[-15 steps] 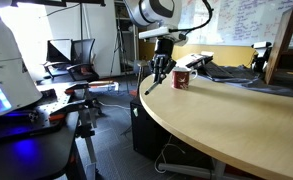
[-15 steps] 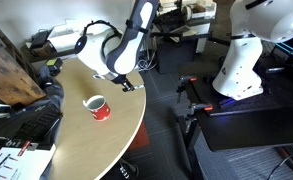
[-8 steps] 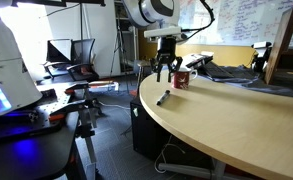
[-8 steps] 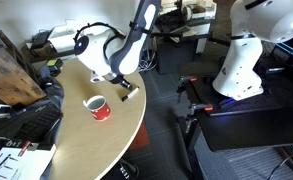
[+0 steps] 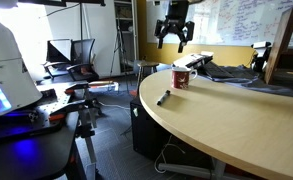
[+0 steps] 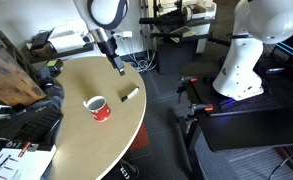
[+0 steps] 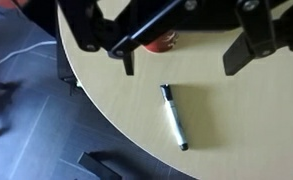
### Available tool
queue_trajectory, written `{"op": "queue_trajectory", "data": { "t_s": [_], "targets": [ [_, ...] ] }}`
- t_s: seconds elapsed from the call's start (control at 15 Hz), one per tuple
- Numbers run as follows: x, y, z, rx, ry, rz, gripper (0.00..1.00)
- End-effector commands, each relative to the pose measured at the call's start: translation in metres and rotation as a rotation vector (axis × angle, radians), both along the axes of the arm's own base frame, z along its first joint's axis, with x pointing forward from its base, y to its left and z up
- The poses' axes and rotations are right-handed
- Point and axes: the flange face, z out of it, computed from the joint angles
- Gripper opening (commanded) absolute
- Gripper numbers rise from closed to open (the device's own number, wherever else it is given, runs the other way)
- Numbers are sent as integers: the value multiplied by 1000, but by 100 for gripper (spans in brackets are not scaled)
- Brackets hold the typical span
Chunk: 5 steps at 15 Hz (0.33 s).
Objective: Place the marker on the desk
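One marker lay on the desk near the red mug in an exterior view, with the fingers well above it. In an exterior view, the marker rested by the desk's edge. The wrist view showed the fingers spread apart and empty.

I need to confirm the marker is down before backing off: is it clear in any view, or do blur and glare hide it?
Wrist view: soft overall, the gripper a dark blur, yet the marker reads plainly on the desk. In both exterior views the marker is small but distinct, without glare.
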Motion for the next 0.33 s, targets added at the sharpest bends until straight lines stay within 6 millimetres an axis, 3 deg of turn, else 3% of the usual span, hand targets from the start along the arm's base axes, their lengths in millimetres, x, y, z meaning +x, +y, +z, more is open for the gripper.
{"op": "queue_trajectory", "data": {
  "t_s": [0.0,0.13,0.27],
  "targets": [
    [-25,0,43,114,-102,-149,100],
    [-34,6,62,163,-170,-217,100],
    [-38,12,66,147,-172,-245,100]
  ]
}}
